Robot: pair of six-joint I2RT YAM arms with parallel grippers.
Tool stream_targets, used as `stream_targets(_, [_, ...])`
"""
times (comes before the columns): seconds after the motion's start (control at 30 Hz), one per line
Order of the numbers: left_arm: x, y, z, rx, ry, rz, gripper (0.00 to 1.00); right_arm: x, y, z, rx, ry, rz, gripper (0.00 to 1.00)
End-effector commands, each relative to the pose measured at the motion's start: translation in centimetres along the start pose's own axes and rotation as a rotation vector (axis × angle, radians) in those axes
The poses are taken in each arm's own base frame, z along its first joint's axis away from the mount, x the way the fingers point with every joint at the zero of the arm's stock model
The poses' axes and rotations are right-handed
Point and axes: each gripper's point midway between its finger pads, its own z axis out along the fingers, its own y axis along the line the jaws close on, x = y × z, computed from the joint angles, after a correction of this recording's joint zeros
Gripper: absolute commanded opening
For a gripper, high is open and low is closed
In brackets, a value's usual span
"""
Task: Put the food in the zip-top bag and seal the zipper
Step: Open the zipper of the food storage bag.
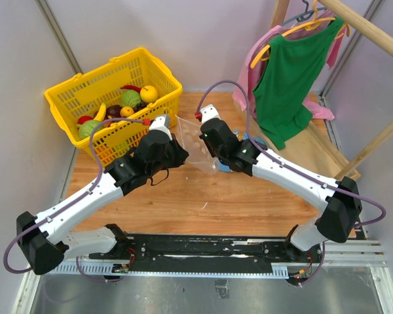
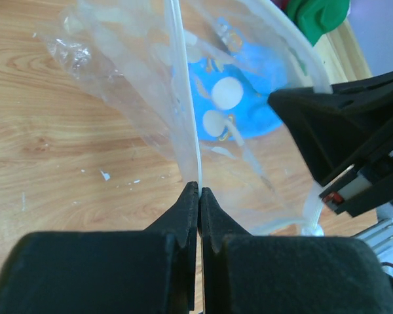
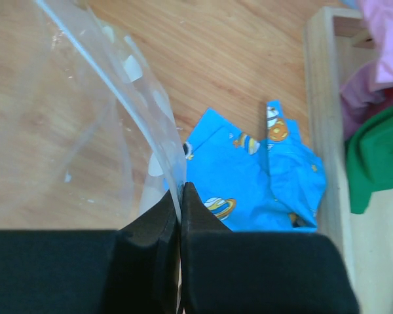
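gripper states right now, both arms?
left gripper: shut, pinching the zip-top bag at its zipper.
right gripper: shut on the zip-top bag's mouth edge.

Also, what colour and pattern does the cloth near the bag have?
Bright blue cloth with small cartoon prints; the right wrist view shows it best.

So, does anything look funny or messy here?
Yes. The left gripper and right gripper pinch the bag at its edge, yet it looks empty: the food sits in the basket. A cloth lies crumpled nearby.
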Motion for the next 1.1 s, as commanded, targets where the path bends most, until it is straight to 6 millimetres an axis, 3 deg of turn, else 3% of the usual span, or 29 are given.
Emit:
stream_targets(0.0, [-0.9, 1.1, -1.6, -0.056, 0.004, 0.082, 0.0, -1.7, -5.0, -1.2, 0.176, -0.027, -0.024, 0.01])
stream_targets(0.2, [-1.1, 2.1, -2.3, -0.103, 0.02, 0.137, 0.0, -0.2, -9.0, -1.8, 0.292, 0.029, -0.01, 0.01])
stream_targets(0.33, [-1.4, 2.4, -2.8, -0.124, 0.026, 0.162, 0.0, 1.4, -10.1, -1.8, 0.3, 0.078, 0.012, 0.01])
stream_targets(0.53, [-0.3, 1.1, -2.3, -0.042, 0.049, 0.127, 0.0, 0.8, -5.5, -1.1, 0.037, 0.051, 0.045, 0.01])
stream_targets(0.67, [1.1, 2.1, -1.4, -0.068, 0.08, 0.138, 0.0, 0.8, -3.4, -1.1, -0.073, 0.053, 0.064, 0.01])
stream_targets(0.87, [1.3, 2.2, -1.0, -0.076, 0.091, 0.141, 0.0, 0.5, -2.9, -1.7, -0.119, 0.05, 0.058, 0.01])
stream_targets(1.07, [2.2, 2.8, -0.7, -0.087, 0.105, 0.146, 0.0, 0.5, -3.9, -2.1, -0.071, 0.076, 0.039, 0.0])
